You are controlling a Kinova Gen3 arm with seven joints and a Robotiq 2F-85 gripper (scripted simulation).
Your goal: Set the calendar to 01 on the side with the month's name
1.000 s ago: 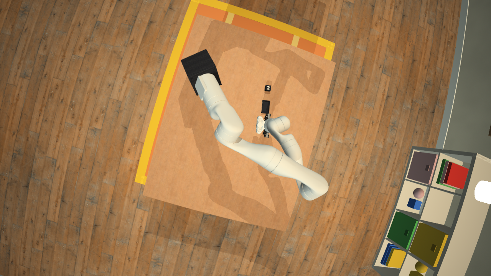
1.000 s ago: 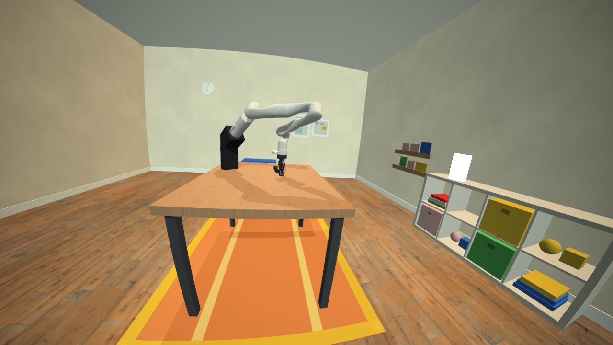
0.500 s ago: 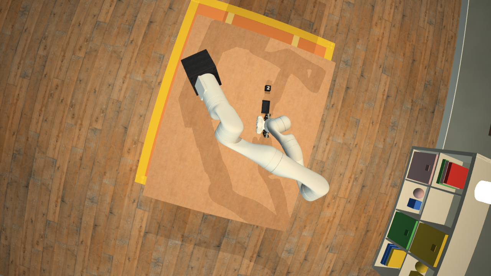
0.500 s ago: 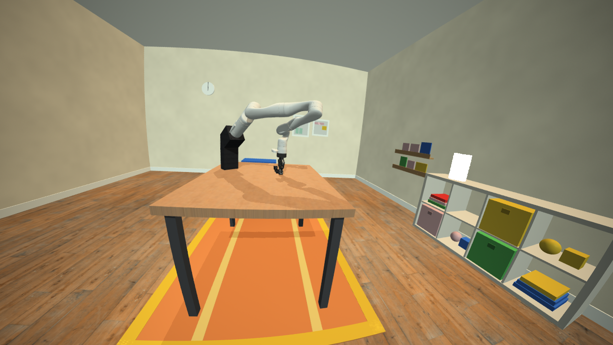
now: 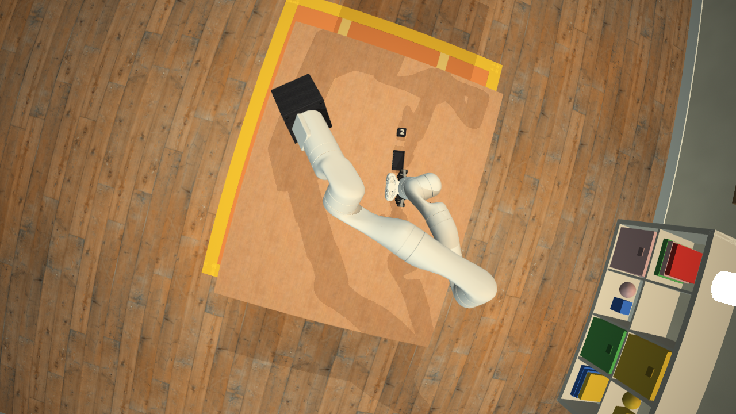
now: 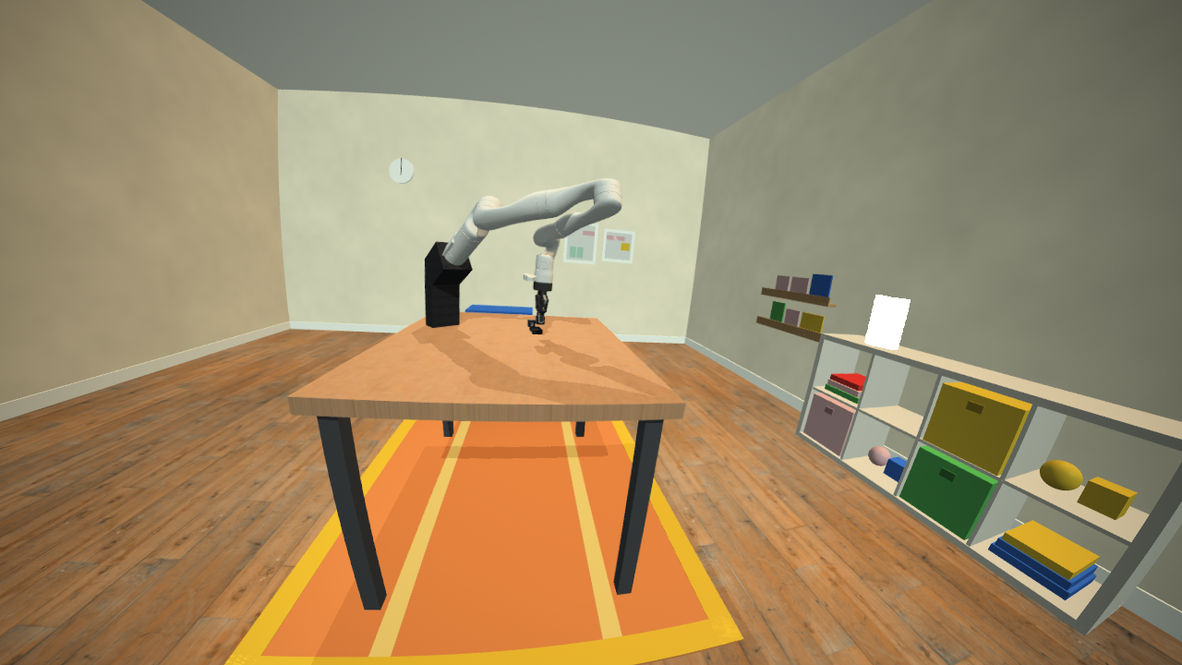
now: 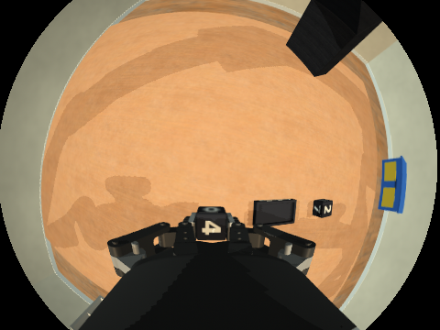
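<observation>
From where I stand, the gripped cube [image 7: 211,225] is lost under the wrist at four o'clock from the black base in the top view. Toward six o'clock in the wrist view, the gripper body [image 7: 212,284] runs off the edge.

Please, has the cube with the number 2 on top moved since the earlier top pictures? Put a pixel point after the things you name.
No. The cube [image 5: 401,132] [image 7: 323,208] keeps its place beyond the tray [image 5: 398,160] [image 7: 274,213], with the same gap.
</observation>
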